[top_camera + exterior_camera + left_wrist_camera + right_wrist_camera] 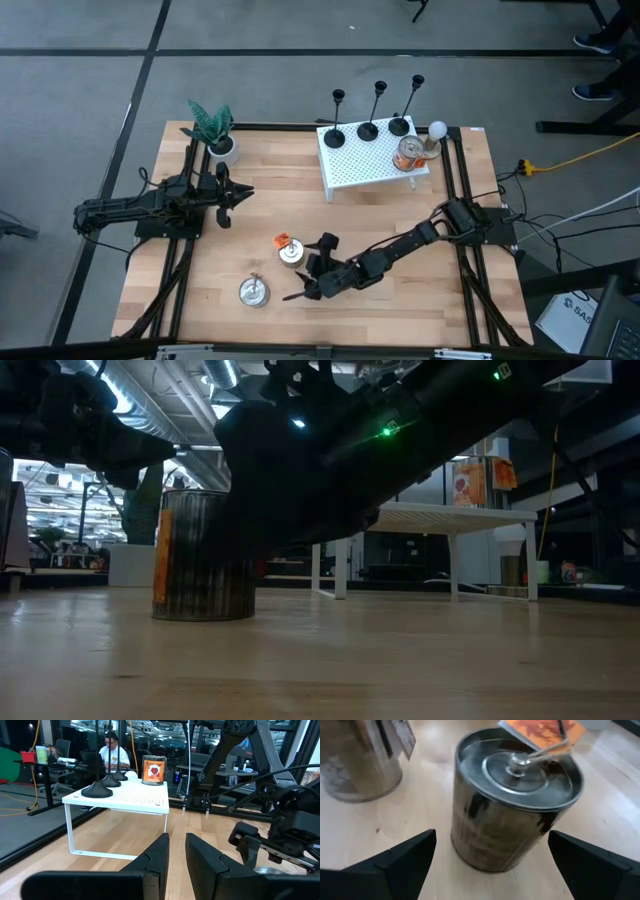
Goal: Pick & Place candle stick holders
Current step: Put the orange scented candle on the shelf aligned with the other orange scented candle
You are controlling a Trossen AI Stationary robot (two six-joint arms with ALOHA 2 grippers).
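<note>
Right gripper (308, 270) lower centre, fingers wide just short of orange-tagged tin (290, 251). Left gripper (243, 196) mid-left, fingers narrow, empty. Three candle stick holders (368, 129) on white rack (345, 172), upper right.

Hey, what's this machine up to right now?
It's a two-armed robot at a wooden table. The right gripper hangs open just short of a metal tin with an orange tag, near the table's front; a second tin sits close by. The left gripper waits by a potted plant. The three candle stick holders stand untouched on a white perforated stand at the back, beside an orange-labelled jar.
</note>
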